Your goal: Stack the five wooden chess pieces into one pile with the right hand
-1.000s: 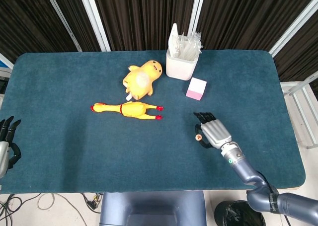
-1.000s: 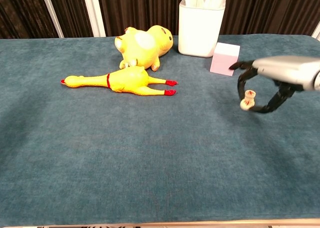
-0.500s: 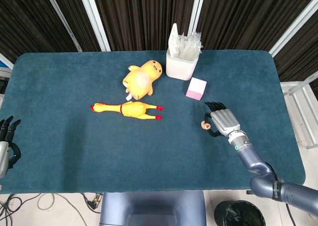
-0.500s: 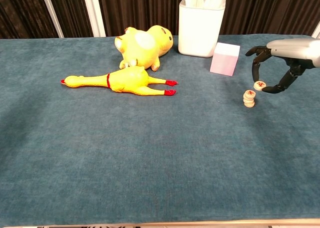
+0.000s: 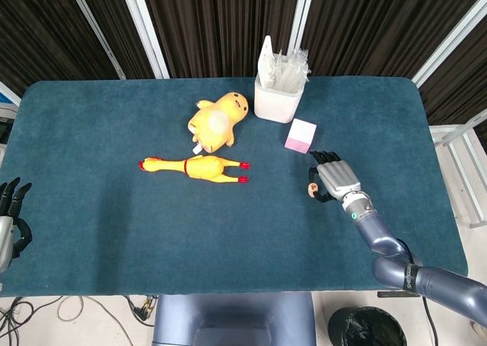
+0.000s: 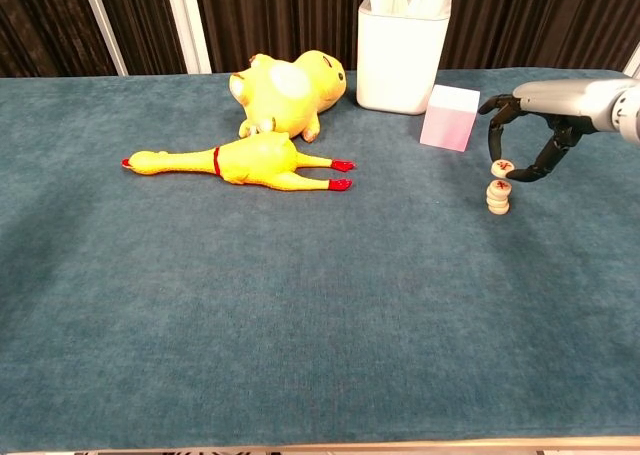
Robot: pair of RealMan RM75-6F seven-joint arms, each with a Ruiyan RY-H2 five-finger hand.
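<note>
Wooden piece [image 6: 502,167] pinched in right robot hand [image 6: 528,135], poised just above pile [image 6: 498,197] for stacking; left robot hand [image 5: 9,217] open, well apart.

The right hand [image 5: 335,178] has a pale silver-grey metallic back plate, ridged toward the knuckles, and slim black fingers [image 5: 316,156]. Behind it a short silver wrist collar carries a small green dot, and beyond that runs a smooth, rounded blue-grey forearm [image 5: 375,236] that thickens toward a darker elbow joint ringed by a black band. In the chest view the same right hand [image 6: 545,125] shows a glossy silver shell over black, thin, segmented fingers [image 6: 497,110]. At the left edge of the head view the left hand [image 5: 9,220] shows black fingers [image 5: 17,195] over a grey body.
</note>
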